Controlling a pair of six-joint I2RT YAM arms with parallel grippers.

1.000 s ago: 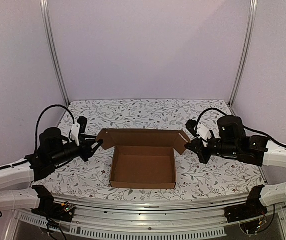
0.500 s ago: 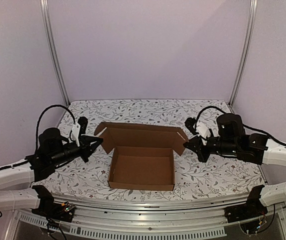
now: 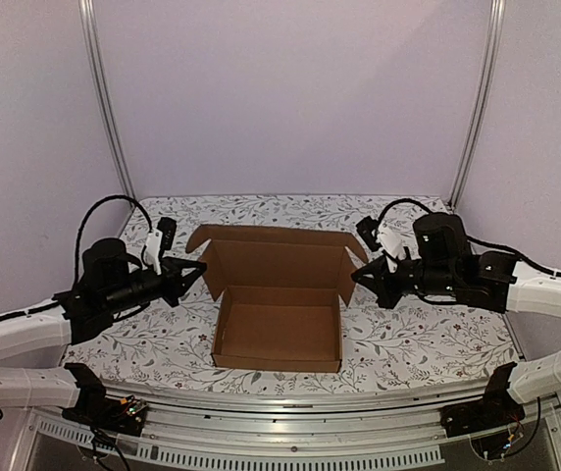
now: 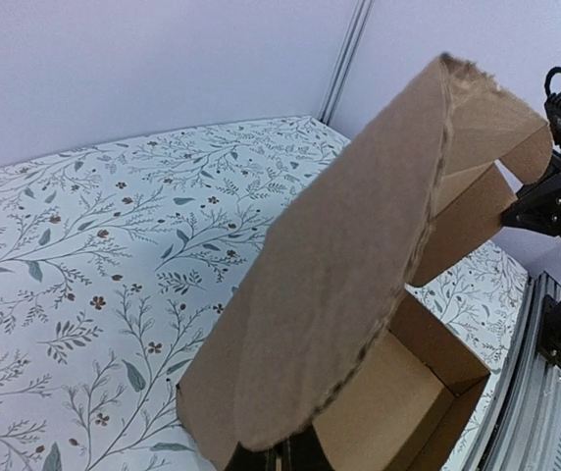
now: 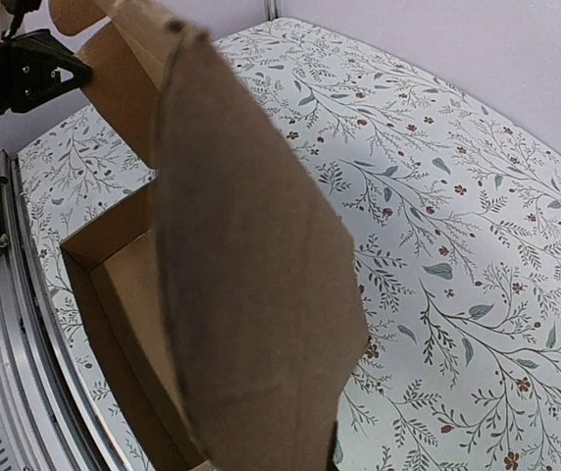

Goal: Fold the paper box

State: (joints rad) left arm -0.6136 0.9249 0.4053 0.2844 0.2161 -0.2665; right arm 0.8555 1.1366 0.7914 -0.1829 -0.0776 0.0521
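Observation:
The paper box [image 3: 279,334] is plain brown cardboard, an open shallow tray in the middle of the table. Its lid [image 3: 276,263] stands raised at the back. My left gripper [image 3: 195,274] is shut on the lid's left side flap [image 4: 339,285], which fills the left wrist view. My right gripper [image 3: 359,276] is shut on the right side flap [image 5: 251,294], which covers most of the right wrist view and hides its fingers. Each arm is seen across the box from the other wrist camera.
The table [image 3: 428,334] wears a white cloth with a leaf print. Metal frame posts [image 3: 104,108] stand at the back corners before pale purple walls. A metal rail [image 3: 290,402] runs along the near edge.
The left gripper has closed on the left flap. Both grippers have risen and moved back, and the lid has swung up from leaning forward to nearly upright.

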